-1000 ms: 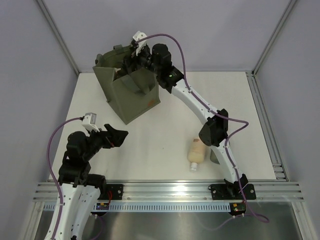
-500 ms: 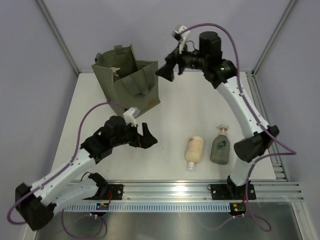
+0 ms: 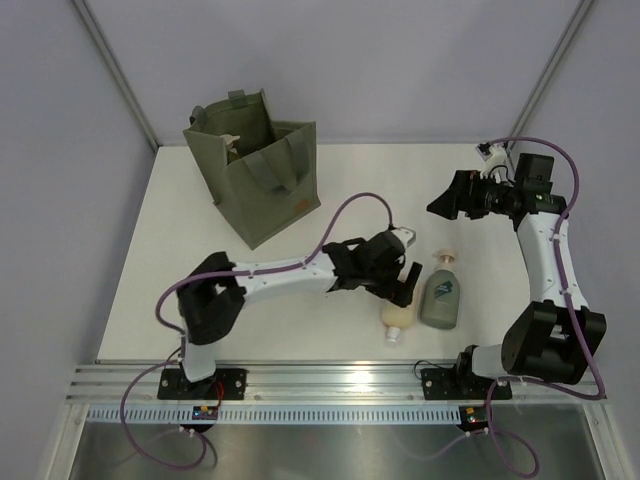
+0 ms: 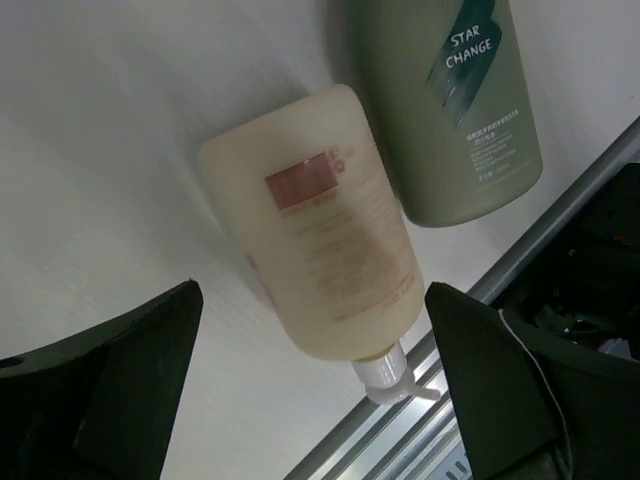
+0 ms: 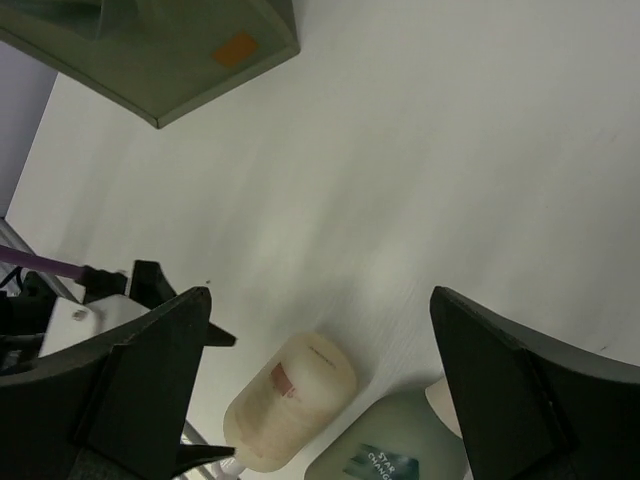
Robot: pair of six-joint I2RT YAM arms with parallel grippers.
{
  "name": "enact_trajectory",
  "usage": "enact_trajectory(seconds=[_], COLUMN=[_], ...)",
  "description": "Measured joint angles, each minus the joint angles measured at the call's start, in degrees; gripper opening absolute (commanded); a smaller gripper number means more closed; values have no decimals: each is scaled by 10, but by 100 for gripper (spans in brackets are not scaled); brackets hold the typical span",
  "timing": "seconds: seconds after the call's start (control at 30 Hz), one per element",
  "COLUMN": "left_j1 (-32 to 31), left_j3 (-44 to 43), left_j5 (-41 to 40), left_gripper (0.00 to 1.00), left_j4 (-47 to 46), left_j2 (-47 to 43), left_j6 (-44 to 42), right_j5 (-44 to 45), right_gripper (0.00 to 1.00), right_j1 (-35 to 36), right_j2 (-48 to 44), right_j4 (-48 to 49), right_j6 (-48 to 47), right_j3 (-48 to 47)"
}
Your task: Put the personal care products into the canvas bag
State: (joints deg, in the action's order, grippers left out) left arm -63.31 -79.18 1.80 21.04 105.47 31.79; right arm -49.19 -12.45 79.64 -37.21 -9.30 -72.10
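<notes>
A cream bottle [image 3: 396, 319] lies flat on the table; it also shows in the left wrist view [image 4: 325, 225] and the right wrist view [image 5: 285, 400]. A grey-green pump bottle [image 3: 441, 294] lies right of it, seen also in the left wrist view [image 4: 452, 100] and the right wrist view [image 5: 395, 440]. My left gripper [image 3: 400, 283] is open, hovering over the cream bottle with a finger on each side [image 4: 315, 400]. My right gripper [image 3: 445, 197] is open and empty, high at the right [image 5: 320, 400]. The olive canvas bag [image 3: 262, 185] stands open at the back left, a beige pump showing inside.
The table's white surface [image 3: 350, 190] stretches between the bag and the bottles. A metal rail [image 3: 340, 385] runs along the near edge, close to the cream bottle's cap. Grey walls stand at the left and right.
My left arm has reached right across the table until its gripper is over the cream bottle. My right arm has swung away from the bag to the right side.
</notes>
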Motion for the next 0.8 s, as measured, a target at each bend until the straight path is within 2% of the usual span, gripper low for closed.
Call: enact_trajectory(seconds=[0.1,0.23,0.6,0.73,0.8], left_j1=[-24,-38,-42,-42,-42], left_j3=[-82,-131,-182,-213,-214], left_j5=[-16,-26,-55,-94,-113], left_gripper=[99,99,96,90,77], left_j4=[38,81,113,126,129], left_j2=[70,118,202,225,226], left_j6=[7,16,43,45,47], right_j5=[-10,-15,-44,-52,-56], right_gripper=[99,99,99,99,99], right_j1=[-2,-18,-65,-71,-75], right_j2=[-36,-72,-80,-81,-81], right_j4=[22,56,106,116,122], right_j6=[10,22,46,49,51], right_j3=[39,75,115,123,125])
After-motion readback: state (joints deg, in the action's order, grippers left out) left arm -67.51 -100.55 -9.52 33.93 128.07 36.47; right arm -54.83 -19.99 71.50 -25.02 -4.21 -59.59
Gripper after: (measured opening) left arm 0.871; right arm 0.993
